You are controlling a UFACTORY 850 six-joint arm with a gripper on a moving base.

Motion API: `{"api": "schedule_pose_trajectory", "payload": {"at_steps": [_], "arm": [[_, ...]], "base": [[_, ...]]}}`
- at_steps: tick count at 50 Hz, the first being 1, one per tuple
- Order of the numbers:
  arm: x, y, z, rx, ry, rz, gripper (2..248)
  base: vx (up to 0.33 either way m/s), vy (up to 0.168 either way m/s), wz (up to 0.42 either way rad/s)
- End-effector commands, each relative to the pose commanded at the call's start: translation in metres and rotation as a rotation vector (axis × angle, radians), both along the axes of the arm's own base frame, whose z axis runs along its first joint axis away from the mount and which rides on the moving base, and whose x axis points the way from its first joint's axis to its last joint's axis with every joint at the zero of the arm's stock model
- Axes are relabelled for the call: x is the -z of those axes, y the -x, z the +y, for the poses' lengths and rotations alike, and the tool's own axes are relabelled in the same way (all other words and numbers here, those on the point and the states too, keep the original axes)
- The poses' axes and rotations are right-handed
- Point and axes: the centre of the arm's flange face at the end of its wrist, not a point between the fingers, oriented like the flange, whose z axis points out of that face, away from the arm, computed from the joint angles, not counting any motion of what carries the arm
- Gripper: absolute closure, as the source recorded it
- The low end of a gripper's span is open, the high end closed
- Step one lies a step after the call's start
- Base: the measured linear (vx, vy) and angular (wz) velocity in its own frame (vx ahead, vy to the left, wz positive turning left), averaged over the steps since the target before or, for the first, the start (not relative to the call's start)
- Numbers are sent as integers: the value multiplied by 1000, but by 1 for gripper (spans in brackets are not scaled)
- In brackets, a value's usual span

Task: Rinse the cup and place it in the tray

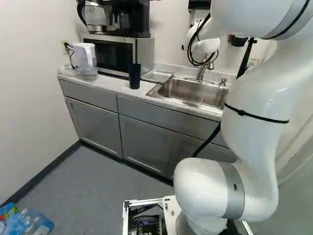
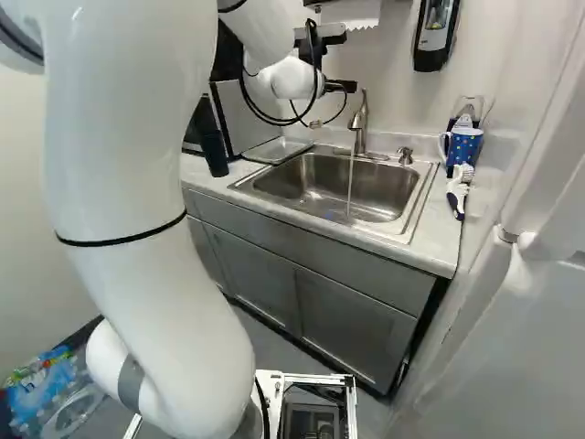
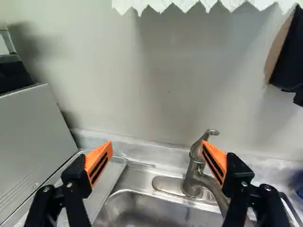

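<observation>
Cup (image 2: 464, 146), blue with pale spots, is off to the right of my gripper (image 2: 340, 87) and lower, past the sink (image 2: 311, 184), close to the wall and well apart from my fingers. Those stand wide apart, orange pads (image 3: 99, 163) facing each other. Ahead of me and lower rises the faucet (image 3: 193, 172), partly behind my right finger; water (image 2: 350, 183) runs from it into the sink. To my left, beside the sink, lies the tray (image 3: 102, 182). Farther left, a dark tumbler (image 1: 134, 76) stands upright on the counter (image 1: 110, 84).
</observation>
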Motion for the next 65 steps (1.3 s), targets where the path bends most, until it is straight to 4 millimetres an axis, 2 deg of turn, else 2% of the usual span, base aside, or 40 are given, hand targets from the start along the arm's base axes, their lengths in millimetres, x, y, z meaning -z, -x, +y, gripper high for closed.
{"api": "schedule_pose_trajectory", "payload": {"at_steps": [33,54,65], "arm": [[2,59,43,-49,-13,53,3],[9,103,56,-56,-28,117,3],[13,119,61,-59,-36,151,3]], "base": [[0,0,0],[0,0,0],[0,0,0]]}}
